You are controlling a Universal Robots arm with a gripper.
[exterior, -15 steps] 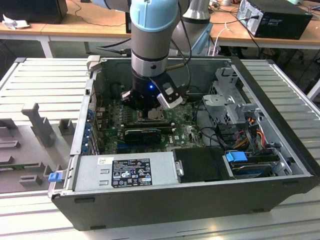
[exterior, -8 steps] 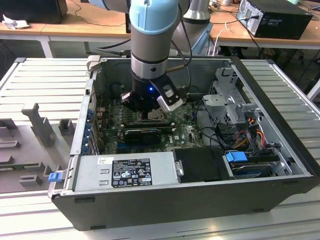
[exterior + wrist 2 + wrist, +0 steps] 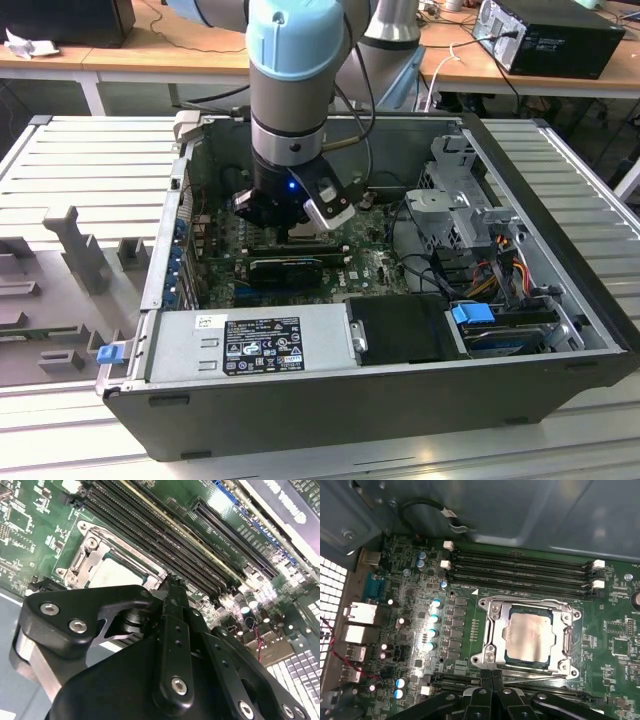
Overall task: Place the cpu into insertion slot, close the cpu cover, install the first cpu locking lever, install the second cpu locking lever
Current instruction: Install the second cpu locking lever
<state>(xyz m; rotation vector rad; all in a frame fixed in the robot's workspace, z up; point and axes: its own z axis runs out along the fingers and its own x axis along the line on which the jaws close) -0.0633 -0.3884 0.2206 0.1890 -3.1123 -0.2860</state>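
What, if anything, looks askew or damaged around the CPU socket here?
Nothing stands out. The cpu sits flat and square under the cpu cover, which lies down over it. The claw sits at the socket's edge, fingers together.

A table (image 3: 80,160) of pale grey ribbed metal slats spreads on both sides of the jaws in the exterior view. Grey blocky fixtures (image 3: 70,250) stand on it, well off to the exterior view's left of the jaws. Beyond the jaws run wooden benches (image 3: 150,50) with white legs, carrying cables and a black computer case (image 3: 555,35). Light is even and bright.
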